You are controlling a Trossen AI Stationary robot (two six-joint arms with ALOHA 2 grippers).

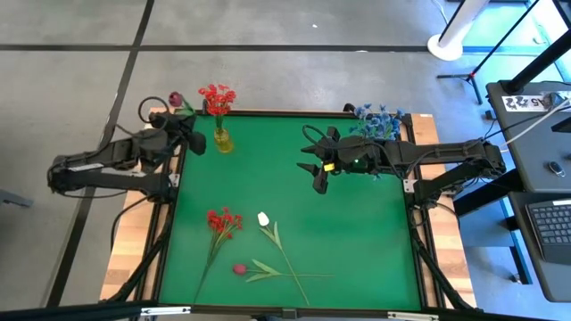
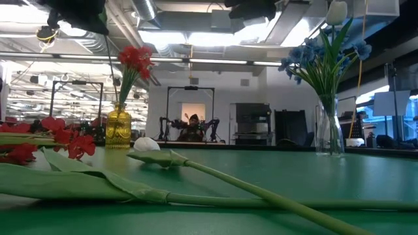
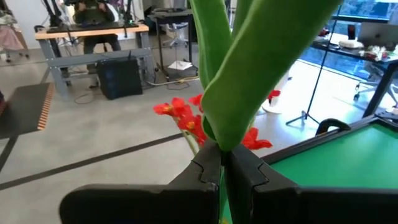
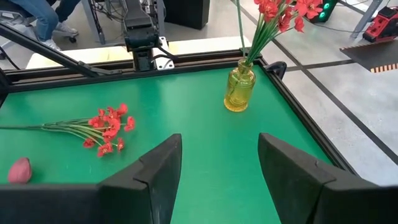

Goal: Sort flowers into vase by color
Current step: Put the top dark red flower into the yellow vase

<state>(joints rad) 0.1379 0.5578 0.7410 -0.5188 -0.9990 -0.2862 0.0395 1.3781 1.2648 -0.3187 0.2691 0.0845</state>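
My left gripper (image 1: 186, 123) is at the table's far left corner, beside the yellow vase (image 1: 222, 139) of red flowers (image 1: 217, 96), and is shut on a green stem with a dark red-pink bud (image 1: 175, 98). My right gripper (image 1: 314, 176) is open and empty over the middle of the mat, facing the yellow vase (image 4: 239, 87). A red cluster stem (image 1: 223, 220), a white tulip (image 1: 263, 218) and a dark pink bud stem (image 1: 239, 268) lie flat on the mat near the front. A clear vase (image 2: 330, 130) holds blue flowers (image 1: 379, 120) and a white bud (image 2: 336, 12). My left gripper (image 3: 222, 155) pinches the flower's green stem and leaves (image 3: 221, 134) between its two shut fingers. The stem and leaves rise out past the fingertips, lifted clear of the table. The bud end sticks out beyond the table's far left corner.
The green mat (image 1: 357, 241) has a raised dark frame around it. The mat's middle holds no objects. Both vases stand along the far edge. A person sits at a bench in the room beyond.
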